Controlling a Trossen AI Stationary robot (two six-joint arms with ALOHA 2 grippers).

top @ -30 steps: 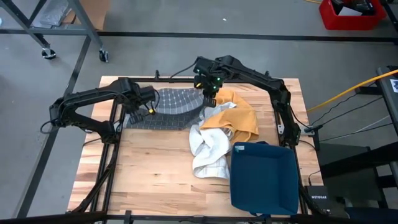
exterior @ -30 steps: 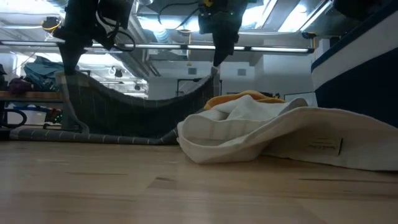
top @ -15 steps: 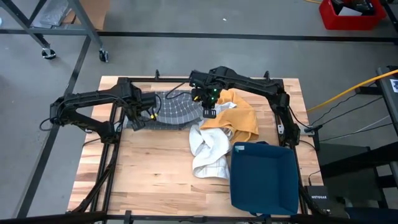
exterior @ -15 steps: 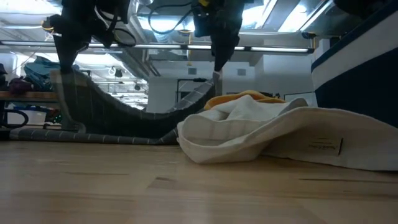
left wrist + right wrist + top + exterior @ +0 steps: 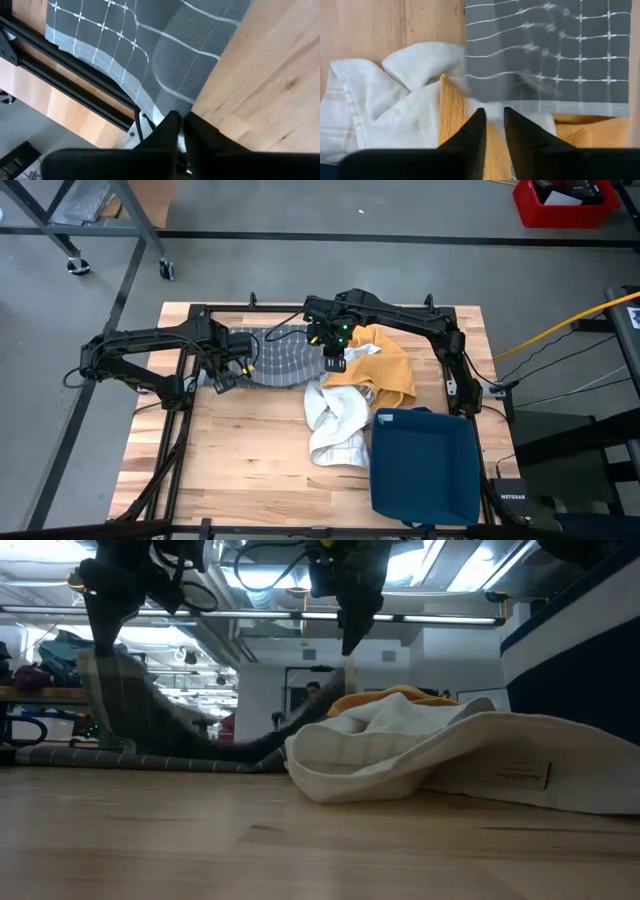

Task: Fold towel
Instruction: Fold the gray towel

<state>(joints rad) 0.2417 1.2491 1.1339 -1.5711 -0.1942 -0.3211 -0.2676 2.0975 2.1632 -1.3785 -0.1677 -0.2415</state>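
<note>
A grey checked towel (image 5: pixel 280 360) lies at the table's far middle between my two grippers. My left gripper (image 5: pixel 222 378) is shut on the towel's left end, which hangs from it in the low view (image 5: pixel 120 690). The towel slopes down from there to the table. My right gripper (image 5: pixel 335 363) hovers above the towel's right end. Its fingers stand a little open with nothing between them (image 5: pixel 492 125). The towel's hemmed edge (image 5: pixel 545 107) shows blurred below them. My left gripper pinches the towel's left end at its edge (image 5: pixel 167 107) between its two fingers, coming from above and pointing down. That end is lifted clear and hangs below the fingers. The rest slopes slack down onto the table (image 5: pixel 230 748).
An orange towel (image 5: pixel 385 370) and a white towel (image 5: pixel 335 420) lie bunched to the right of the grey one. A dark blue bin (image 5: pixel 425 465) stands at the near right. Bare wood (image 5: pixel 230 460) stretches over the near left.
Both grippers carried the towel's raised edge toward the table's near edge. My right gripper then opened and let go. The towel's right end is falling toward the table, while the left end stays lifted.
</note>
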